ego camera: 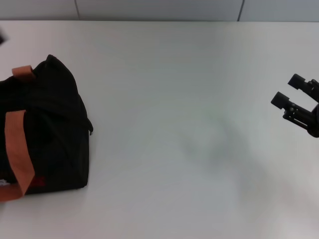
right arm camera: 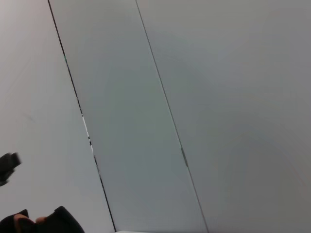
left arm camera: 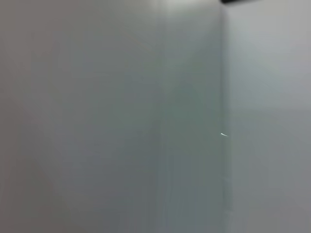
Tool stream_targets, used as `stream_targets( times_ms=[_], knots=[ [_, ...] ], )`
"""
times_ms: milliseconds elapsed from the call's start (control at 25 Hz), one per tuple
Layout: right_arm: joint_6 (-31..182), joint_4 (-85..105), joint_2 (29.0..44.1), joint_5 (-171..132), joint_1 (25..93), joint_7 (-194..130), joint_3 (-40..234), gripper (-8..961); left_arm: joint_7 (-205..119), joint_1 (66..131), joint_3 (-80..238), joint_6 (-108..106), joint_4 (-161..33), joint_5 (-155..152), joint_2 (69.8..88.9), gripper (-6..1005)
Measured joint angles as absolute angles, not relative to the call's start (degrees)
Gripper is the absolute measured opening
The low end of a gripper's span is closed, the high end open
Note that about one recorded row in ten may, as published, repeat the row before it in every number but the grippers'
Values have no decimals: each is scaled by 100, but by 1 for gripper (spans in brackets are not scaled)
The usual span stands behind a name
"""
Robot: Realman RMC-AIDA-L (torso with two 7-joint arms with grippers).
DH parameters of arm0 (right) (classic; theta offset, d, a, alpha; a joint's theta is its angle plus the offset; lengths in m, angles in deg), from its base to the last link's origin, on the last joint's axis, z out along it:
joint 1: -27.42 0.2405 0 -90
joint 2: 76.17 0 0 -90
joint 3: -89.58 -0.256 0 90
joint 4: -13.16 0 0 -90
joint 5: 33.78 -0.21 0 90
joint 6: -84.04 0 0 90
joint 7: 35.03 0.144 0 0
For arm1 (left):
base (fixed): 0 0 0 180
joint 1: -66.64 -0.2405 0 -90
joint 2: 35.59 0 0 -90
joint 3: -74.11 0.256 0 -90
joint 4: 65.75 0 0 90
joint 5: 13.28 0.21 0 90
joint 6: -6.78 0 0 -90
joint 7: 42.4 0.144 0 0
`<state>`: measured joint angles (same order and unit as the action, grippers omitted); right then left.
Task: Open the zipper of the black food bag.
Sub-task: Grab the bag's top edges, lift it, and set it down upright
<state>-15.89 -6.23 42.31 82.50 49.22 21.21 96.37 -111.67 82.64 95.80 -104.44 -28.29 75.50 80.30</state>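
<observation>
White tabletop [ego camera: 174,124] bears black food bag [ego camera: 50,129] left; right gripper [ego camera: 288,92] fingers spread, wall behind.

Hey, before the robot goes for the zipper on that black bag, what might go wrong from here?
The black food bag sits at the table's left edge, partly out of the head view, so the zipper pull is hard to locate. The right gripper, open, is far across the table, a long reach. With nothing holding the soft bag, pulling the zipper may drag it.
</observation>
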Motion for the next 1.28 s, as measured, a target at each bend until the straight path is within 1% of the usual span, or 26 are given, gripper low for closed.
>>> stream_targets(
  times_ms=[80,120,160,240,280,360,400,440,560,600,640,680,760,840,1040,1200,1280],
  knots=[
    [-1562,-651,4222,8218,4963,2121,9628,830,-10946,7782,9034,-10530,-3195,7500,7890,107],
    [-1562,-651,4222,8218,4963,2121,9628,830,-10946,7782,9034,-10530,-3195,7500,7890,134],
    [-1559,-654,4220,8207,4984,2121,9627,830,-10893,7649,8969,-10532,-3310,7499,7822,162],
    [-1540,-659,4218,8184,5035,2117,9626,830,-10893,7649,8969,-10532,-3310,7499,7822,216],
    [-1540,-659,4218,8184,5035,2117,9626,830,-10837,7494,8937,-10518,-3451,7495,7735,243],
    [-1519,-658,4219,8181,5081,2066,9626,830,-10837,7494,8937,-10518,-3451,7495,7735,298],
    [-1509,-658,4222,8180,5102,2037,9626,831,-10780,7386,8919,-10457,-3491,7488,7690,325],
    [-1499,-652,4227,8178,5132,1966,9626,831,-10734,7287,8868,-10369,-3499,7489,7658,366],
    [-1493,-640,4235,8174,5144,1894,9626,831,-10734,7287,8868,-10369,-3499,7489,7658,489],
    [-1490,-635,4240,8172,5145,1862,9626,831,-10766,7077,8744,-10182,-3507,7683,7483,530],
    [-1476,-629,4253,8164,5149,1823,9626,831,-10802,7013,8737,-10176,-3507,7795,7409,574],
    [-1465,-629,4258,8162,5153,1815,9626,831,-10802,7013,8737,-10176,-3507,7795,7409,618],
    [-1446,-628,4261,8161,5161,1799,9626,831,-10869,6933,8733,-10174,-3508,7944,7320,707],
    [-1415,-622,4274,8161,5190,1725,9627,831,-10928,6821,8728,-10144,-3505,8171,7220,727],
    [-1412,-603,4283,8161,5275,1677,9671,830,-10933,6679,8684,-10047,-3500,8307,7142,778],
    [-1408,-599,4283,8161,5306,1668,9681,830,-10934,6638,8362,-10096,-3518,8316,7155,818],
    [-1404,-599,4285,8161,5315,1662,9686,830,-10940,6618,8198,-10201,-3521,8321,7165,817]
  ],
)
